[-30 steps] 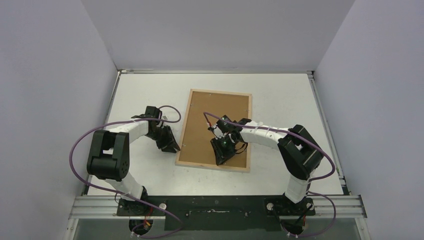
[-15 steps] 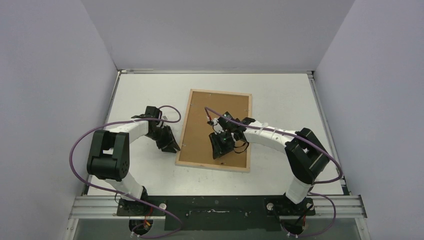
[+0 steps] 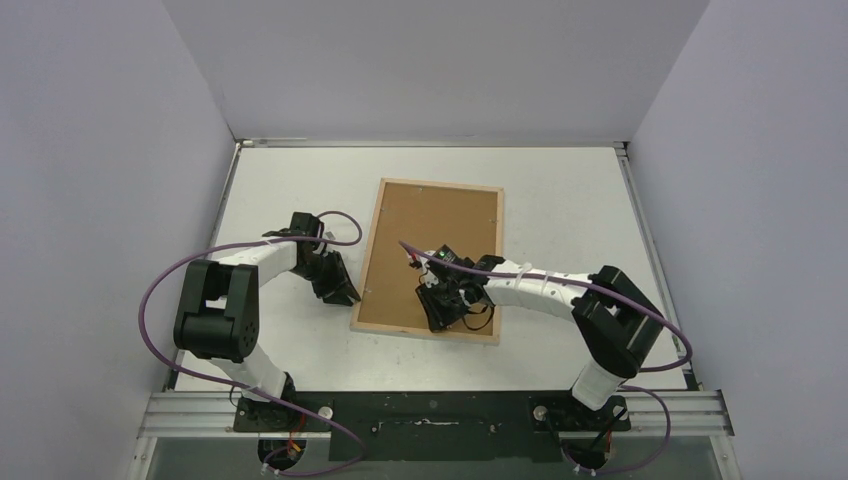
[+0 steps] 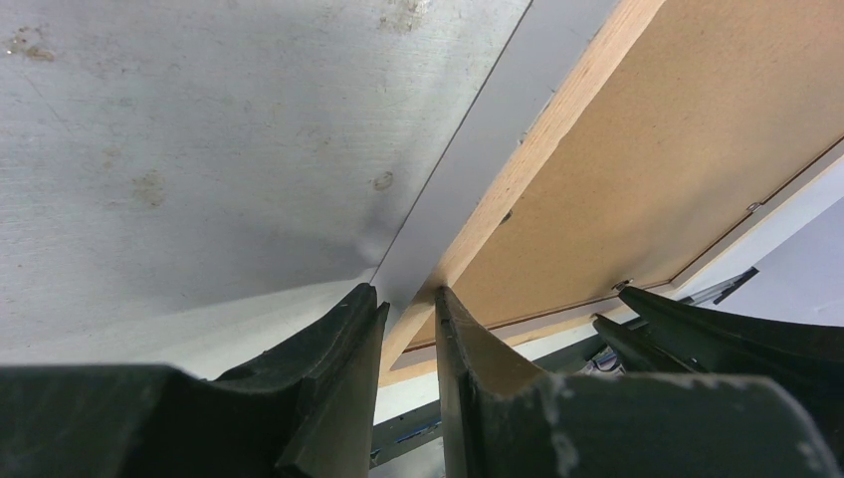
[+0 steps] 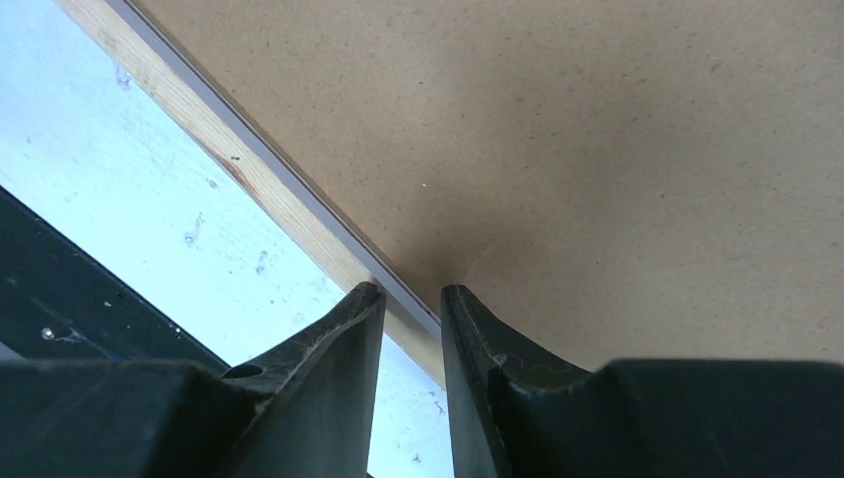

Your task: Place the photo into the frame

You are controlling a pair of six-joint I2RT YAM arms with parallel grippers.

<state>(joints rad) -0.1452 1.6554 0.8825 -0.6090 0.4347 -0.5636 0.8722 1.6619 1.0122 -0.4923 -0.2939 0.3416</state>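
**Frame back-up, both grippers at its near end**

The frame [image 3: 440, 185] lies face-down in the middle of the tabletop [image 3: 570, 200]. Its pale wood back is turned up and the brown backing board [image 3: 430, 225] sits inside the rails. Its long axis runs away from the arms, leaning slightly to the right at the far end.

The left gripper [image 3: 345, 292] is at the left long rail, close to the near-left corner, so the frame's body lies to its right. In the left wrist view the wood rail runs in between the closely set fingers, and the gripper seems to be pinching that rail, though the contact itself is hard to make out.

The right gripper [image 3: 437, 318] is the one over the frame. It points down at the near short end with its fingers a narrow gap apart and nothing between them. One tip is over the near rail and the other over the backing board, straddling the seam. Any next move on the backing probably depends on that seam, and the right arm is the nearer one.

The photo appears in no view. If it is in the frame, the board hides it. The arm covers the near rail's fastenings.
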